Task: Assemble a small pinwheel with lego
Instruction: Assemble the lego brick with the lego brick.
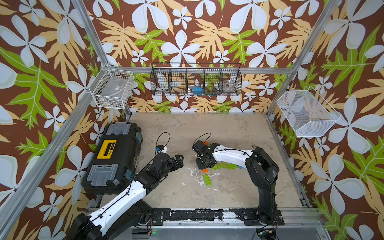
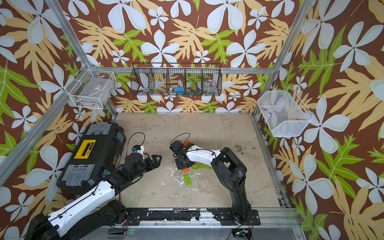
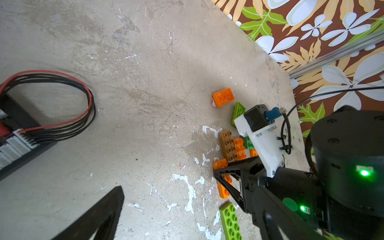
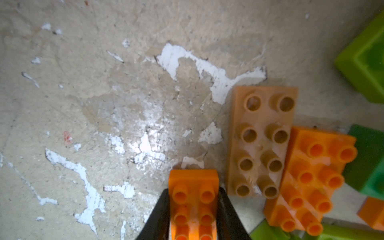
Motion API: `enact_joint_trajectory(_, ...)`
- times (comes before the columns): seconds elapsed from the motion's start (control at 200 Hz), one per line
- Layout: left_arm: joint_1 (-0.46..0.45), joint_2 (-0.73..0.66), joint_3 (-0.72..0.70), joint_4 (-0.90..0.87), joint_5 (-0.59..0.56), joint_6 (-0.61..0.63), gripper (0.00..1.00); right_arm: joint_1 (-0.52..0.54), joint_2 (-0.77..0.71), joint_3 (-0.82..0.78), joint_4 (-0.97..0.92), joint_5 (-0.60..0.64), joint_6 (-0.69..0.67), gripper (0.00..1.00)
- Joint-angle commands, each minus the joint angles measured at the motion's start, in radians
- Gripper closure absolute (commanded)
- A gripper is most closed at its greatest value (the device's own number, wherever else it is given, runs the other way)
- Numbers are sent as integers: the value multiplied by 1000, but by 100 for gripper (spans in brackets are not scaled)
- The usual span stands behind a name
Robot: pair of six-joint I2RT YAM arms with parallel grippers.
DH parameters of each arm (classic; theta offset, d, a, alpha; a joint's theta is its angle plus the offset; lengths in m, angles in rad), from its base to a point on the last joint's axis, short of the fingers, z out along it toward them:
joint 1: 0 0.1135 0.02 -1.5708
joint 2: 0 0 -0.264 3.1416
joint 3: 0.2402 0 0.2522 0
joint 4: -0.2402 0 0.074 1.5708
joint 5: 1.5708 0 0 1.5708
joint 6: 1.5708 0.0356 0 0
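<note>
so my right hand (image 4: 193, 204) pinches an orange brick (image 4: 193, 182) sideways, studs clear for stacking; left hand (image 1: 178, 161) hangs open, empty

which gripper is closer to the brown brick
Right. The right gripper, shut on an orange brick, sits just beside the brown brick; the left gripper hangs open well away from it, nearer the toolbox.

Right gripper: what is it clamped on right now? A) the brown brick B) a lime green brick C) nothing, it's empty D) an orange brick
D: in the right wrist view, the right gripper has a finger pressed against each side of an orange brick, while the brown brick lies free beside it.
</note>
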Motion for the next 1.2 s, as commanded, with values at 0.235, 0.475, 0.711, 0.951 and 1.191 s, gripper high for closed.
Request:
enact_joint_trajectory(0.235, 2, 7, 0, 12, 16, 0, 0, 23, -19, -46, -12, -36, 5, 72)
enact_joint_trajectory(0.475, 2, 8, -1, 12, 19, 2, 0, 33, -16, -43, -5, -53, 6, 71)
enact_joint_trajectory(0.711, 2, 6, -1, 11, 18, -1, 0, 41, -10, -37, -5, -57, 8, 70)
enact_joint_trajectory(0.951, 3, 2, -9, 10, 17, 0, 0, 41, -16, -54, 0, -57, 18, 68)
enact_joint_trajectory(1.191, 3, -12, -16, -2, 8, -6, 0, 40, -13, -57, 0, -47, 20, 55)
